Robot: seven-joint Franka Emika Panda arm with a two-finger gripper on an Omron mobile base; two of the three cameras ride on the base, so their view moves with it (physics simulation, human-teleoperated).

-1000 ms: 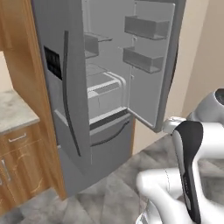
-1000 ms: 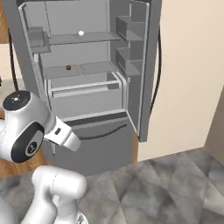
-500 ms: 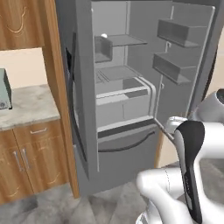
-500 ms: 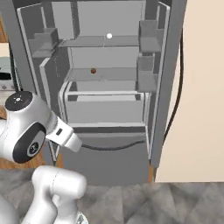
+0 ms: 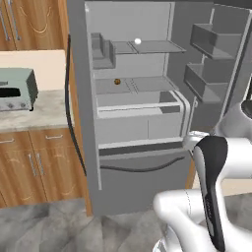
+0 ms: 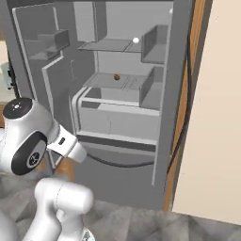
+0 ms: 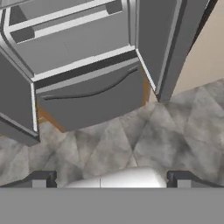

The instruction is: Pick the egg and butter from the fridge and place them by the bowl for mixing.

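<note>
The grey fridge (image 5: 78,113) stands open with both doors swung wide. On its upper shelf lies the tiny white egg (image 5: 137,42), also seen from the right side as the egg (image 6: 136,40). One shelf lower sits the small brownish butter (image 5: 117,81), the butter (image 6: 116,76). My gripper (image 7: 111,180) hangs low in front of the fridge (image 7: 87,100), well below both, open, with nothing between its fingertips (image 7: 43,178). It looks down at the freezer drawer and the floor. The bowl is out of view.
A pale green toaster oven (image 5: 15,91) rests on the stone counter (image 5: 34,115) left of the fridge, above wooden cabinets (image 5: 34,167). Door bins (image 5: 209,54) jut from the right door. A beige wall (image 6: 216,117) flanks the fridge's right side.
The whole picture has shifted: the base has moved, so the fridge's inside now faces the cameras more squarely and nearer. The toaster oven came into view. The gripper stays open.
</note>
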